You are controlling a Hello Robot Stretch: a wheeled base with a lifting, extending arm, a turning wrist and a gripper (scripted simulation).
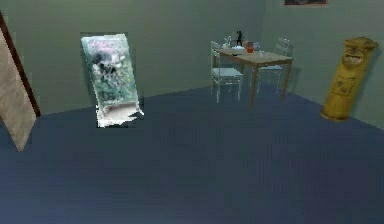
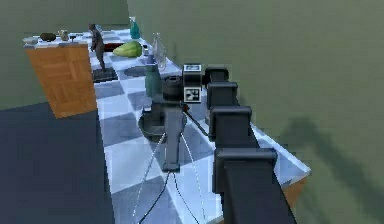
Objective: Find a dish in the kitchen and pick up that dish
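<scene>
The largest thing in the forward view is the dark blue floor [image 1: 200, 160], which meets green walls [image 1: 170, 40]. In the arm side view, 1 long surface [image 2: 120, 130] tiled in white and blue-grey checks runs away from us. The arm [image 2: 245, 170] lies over it as a dark bar in 4 stepped sections.

Next in size, the forward view has 1 wooden table [image 1: 262, 60] in the far corner with 2 pale chairs, 1 at its left [image 1: 226, 72] and 1 behind it [image 1: 283, 46]. 1 bright, ragged panel leans against the wall, and 1 tall yellow statue [image 1: 350, 80] stands at that view's right. 1 pale panel [image 1: 12, 100] with a red-brown edge stands at its left. In the arm side view, 1 wooden cabinet [image 2: 65, 75] stands just beside the surface's far end.

At the arm's far end are 2 white squares [image 2: 192, 71]; their black marks are too small to read. Left of them the fingers [image 2: 172, 150] point down at the tiles. We cannot tell how the fingers stand, nor whether they hold anything.

Beyond them the surface carries several small things, among them 1 dark round pot [image 2: 172, 85], 1 teal jar [image 2: 152, 80], 1 green-yellow lump [image 2: 127, 49], 1 dark statuette [image 2: 97, 42], 1 clear glass [image 2: 158, 48] and 1 teal bottle [image 2: 133, 27]. The cabinet top bears several small things, pale and dark. We cannot tell which of these is the dish.
</scene>
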